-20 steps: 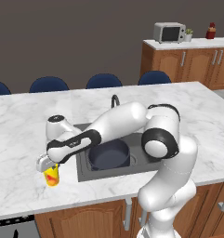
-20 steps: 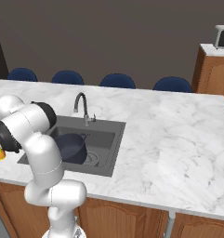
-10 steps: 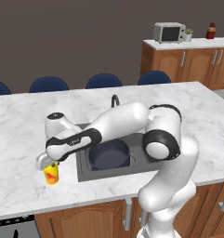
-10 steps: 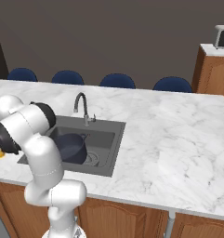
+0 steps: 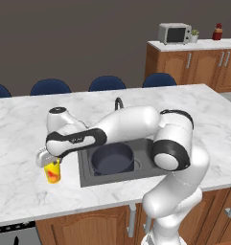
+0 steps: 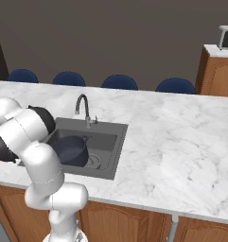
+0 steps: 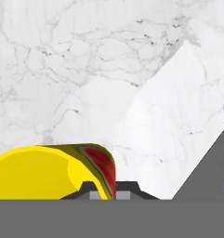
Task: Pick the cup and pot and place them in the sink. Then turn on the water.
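Cup higher in gripper now

left base: behind-left, high, looks forward-down over bench | right base: behind-right, same; both share sink | hand: close above bench near sink corner

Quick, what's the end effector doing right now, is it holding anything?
End effector: closed on the rim of the cup, to the left of the sink.
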Available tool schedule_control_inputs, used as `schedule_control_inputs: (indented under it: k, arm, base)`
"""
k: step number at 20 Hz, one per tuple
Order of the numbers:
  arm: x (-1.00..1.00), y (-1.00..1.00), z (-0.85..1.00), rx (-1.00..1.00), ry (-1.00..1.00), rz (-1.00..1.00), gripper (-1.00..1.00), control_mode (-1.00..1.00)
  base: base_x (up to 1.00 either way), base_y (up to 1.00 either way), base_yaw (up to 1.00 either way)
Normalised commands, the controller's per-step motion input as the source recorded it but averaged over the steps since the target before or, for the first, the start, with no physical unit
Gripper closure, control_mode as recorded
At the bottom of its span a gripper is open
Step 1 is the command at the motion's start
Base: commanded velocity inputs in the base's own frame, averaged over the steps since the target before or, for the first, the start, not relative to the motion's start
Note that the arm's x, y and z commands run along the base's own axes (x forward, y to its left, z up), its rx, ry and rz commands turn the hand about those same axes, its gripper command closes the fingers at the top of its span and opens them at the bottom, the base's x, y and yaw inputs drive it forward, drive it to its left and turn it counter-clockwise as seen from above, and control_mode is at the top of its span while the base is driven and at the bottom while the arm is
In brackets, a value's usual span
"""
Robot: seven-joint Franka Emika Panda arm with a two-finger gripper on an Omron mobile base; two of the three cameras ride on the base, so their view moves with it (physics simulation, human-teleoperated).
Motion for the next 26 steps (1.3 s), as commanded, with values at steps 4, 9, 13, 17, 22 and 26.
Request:
schedule_control_inputs:
  k: [4,9,13,17,22,26]
  arm:
    - [0.00,-0.24,0.23,0.01,0.00,-0.03,1.00,-1.00]
    - [0.00,-0.31,0.05,0.00,0.00,0.00,1.00,-1.00]
    - [0.00,-0.34,0.02,0.00,0.00,0.00,1.00,-1.00]
    - [0.00,-0.40,0.00,0.00,0.00,0.00,1.00,-1.00]
    - [0.01,-0.44,0.00,0.00,0.00,0.00,1.00,-1.00]
    - [0.08,-0.43,0.00,0.00,0.00,0.00,1.00,-1.00]
  base:
    - [0.00,0.00,0.00]
    - [0.00,0.00,0.00]
    - [0.00,0.00,0.00]
    - [0.00,0.00,0.00]
    - [0.00,0.00,0.00]
    - [0.00,0.00,0.00]
